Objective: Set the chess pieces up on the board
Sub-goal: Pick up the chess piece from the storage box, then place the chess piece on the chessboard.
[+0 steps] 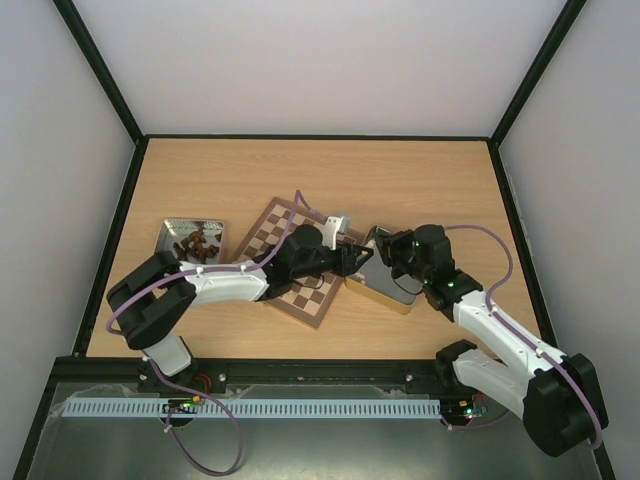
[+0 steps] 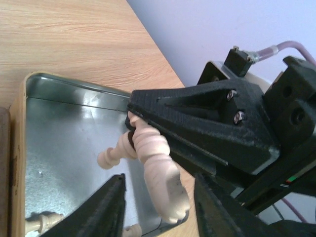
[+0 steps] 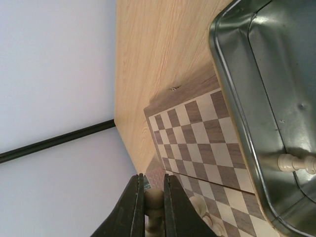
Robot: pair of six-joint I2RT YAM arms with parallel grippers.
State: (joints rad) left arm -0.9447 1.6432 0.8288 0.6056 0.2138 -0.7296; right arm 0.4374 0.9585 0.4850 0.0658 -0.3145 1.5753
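Observation:
The board [image 1: 268, 236] lies at mid-table, with a few pale chess pieces [image 3: 201, 208] standing on it. My right gripper [image 3: 153, 197] is shut on the head of a cream chess piece [image 2: 157, 170] and holds it by the far left part of the gold tin [image 2: 59, 143]. That piece's wide base points down between the fingers [image 2: 107, 210] of my left gripper [image 2: 160, 210]. The left jaws stand open, with a gap showing on each side of the piece. In the top view the left gripper [image 1: 352, 258] and the right gripper [image 1: 376, 254] meet tip to tip at the board's right edge.
More cream pieces [image 2: 112, 156] lie loose in the tin, one of them a piece [image 3: 296, 163] seen in the right wrist view. A silver tray [image 1: 172, 232] holding dark pieces sits left of the board. The left arm stretches across the board.

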